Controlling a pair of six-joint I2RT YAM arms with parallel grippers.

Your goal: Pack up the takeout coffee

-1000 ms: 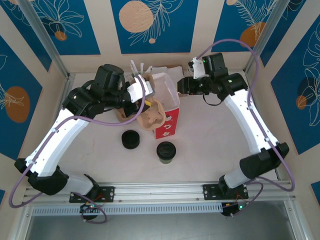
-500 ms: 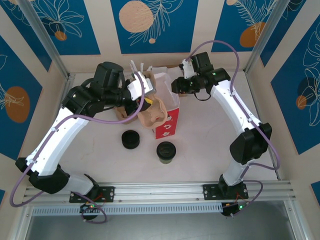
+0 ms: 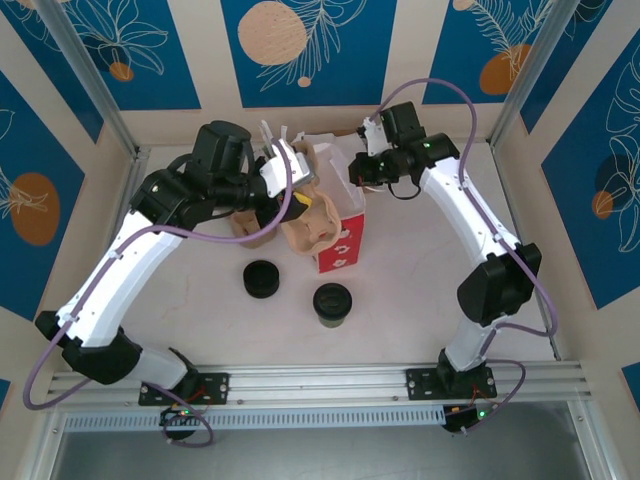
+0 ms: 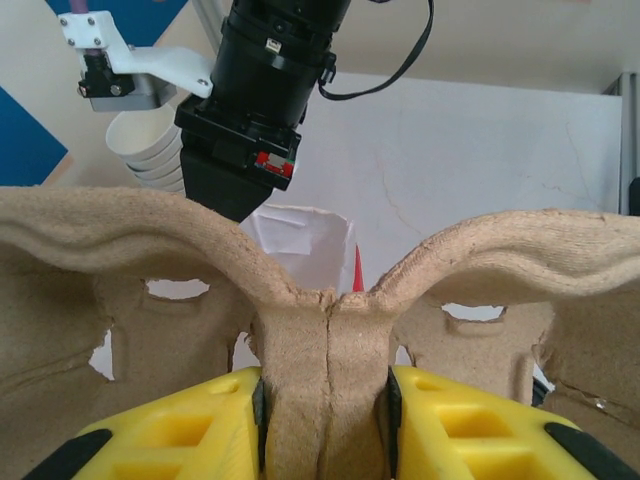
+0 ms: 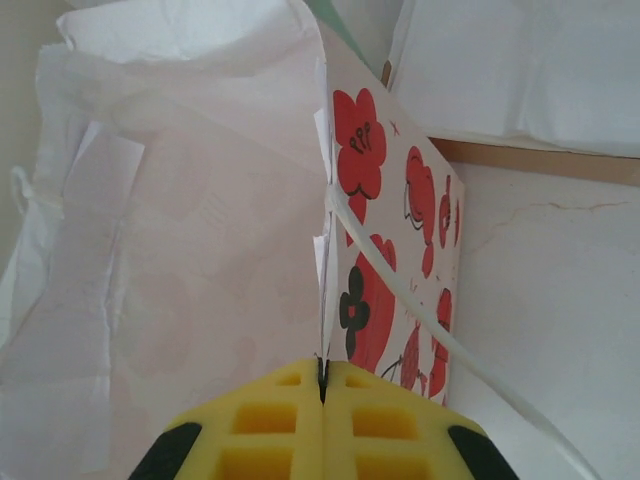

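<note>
The takeout coffee (image 3: 332, 303), a dark green cup with a black lid, stands on the table in front of the red-and-white bag (image 3: 337, 245), apart from both grippers. My left gripper (image 3: 297, 205) is part open, gripping the centre ridge of a brown pulp cup carrier (image 3: 310, 230), holding it at the bag's left side. In the left wrist view the yellow fingers (image 4: 180, 430) clamp that carrier (image 4: 325, 360). My right gripper (image 3: 358, 172) is shut on the bag's back rim. In the right wrist view its gripper (image 5: 322, 385) pinches the thin edge of the flowered bag (image 5: 385, 290).
A squat black puck (image 3: 263, 279) sits left of the coffee. A stack of white cups (image 4: 145, 160) stands behind the bag near the back wall. Brown cardboard (image 3: 243, 232) lies under my left arm. Frame posts stand at both back corners.
My right arm swung left to the bag and its jaws closed on the bag's rim. My left gripper, still holding the carrier, shifted slightly right.
</note>
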